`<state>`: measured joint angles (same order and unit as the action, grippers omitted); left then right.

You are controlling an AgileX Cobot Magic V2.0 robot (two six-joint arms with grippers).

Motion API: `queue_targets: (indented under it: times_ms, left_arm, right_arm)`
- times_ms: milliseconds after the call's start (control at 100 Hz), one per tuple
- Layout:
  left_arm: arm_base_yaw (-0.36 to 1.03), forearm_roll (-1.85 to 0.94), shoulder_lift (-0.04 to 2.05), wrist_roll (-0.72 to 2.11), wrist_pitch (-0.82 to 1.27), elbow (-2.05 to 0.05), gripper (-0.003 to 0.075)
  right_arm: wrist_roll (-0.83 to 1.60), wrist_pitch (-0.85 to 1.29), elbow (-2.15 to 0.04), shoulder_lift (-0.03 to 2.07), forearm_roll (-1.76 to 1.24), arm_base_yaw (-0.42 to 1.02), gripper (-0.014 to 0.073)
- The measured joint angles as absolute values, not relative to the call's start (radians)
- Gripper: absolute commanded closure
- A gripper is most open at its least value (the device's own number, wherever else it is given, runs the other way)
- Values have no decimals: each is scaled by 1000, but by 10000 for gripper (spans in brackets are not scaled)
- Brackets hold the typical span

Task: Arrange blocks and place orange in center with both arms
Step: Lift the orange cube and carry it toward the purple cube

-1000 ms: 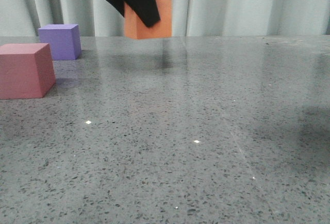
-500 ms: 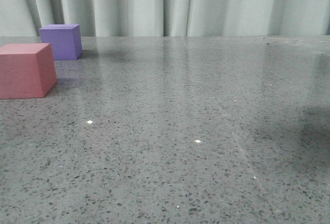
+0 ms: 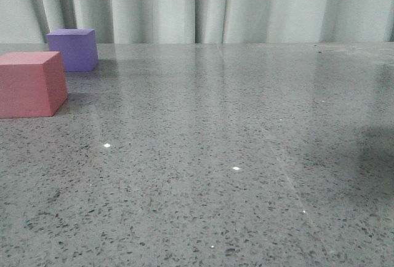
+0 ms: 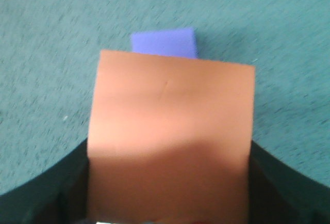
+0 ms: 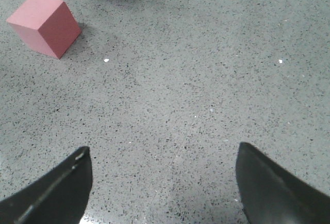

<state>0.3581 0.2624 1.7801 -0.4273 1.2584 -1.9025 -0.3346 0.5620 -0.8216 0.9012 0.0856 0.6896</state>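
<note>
At far left, near the table (image 3: 221,156) edge: pink cube (image 3: 31,83), purple cube (image 3: 74,49) just behind. High above them, orange cube (image 4: 170,131) clamped in the left gripper (image 4: 167,193) — clear of the surface. Rightward, bare speckled stone. Right gripper (image 5: 164,182) hanging spread wide, holding nothing.

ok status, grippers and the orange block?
Left gripper shut on orange cube, held high above purple cube. Right gripper open, empty, over bare table. Pinkish-red cube and purple on table, apart. Nothing obstructing.
</note>
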Motion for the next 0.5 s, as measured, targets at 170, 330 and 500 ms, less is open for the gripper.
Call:
queue_targets:
  times_ms: [170, 330, 500]
  left_arm:
    - [358, 282, 1769, -493, 1247, -1783, 512]
    - [358, 280, 1769, -531, 1184, -1702, 512]
    - [358, 274, 1769, -559, 1114, -1638, 512]
  right_arm:
    - [-335, 562, -822, 901, 86, 690, 25]
    - [-335, 562, -822, 901, 86, 690, 25]
    - [-335, 562, -822, 901, 86, 690, 25]
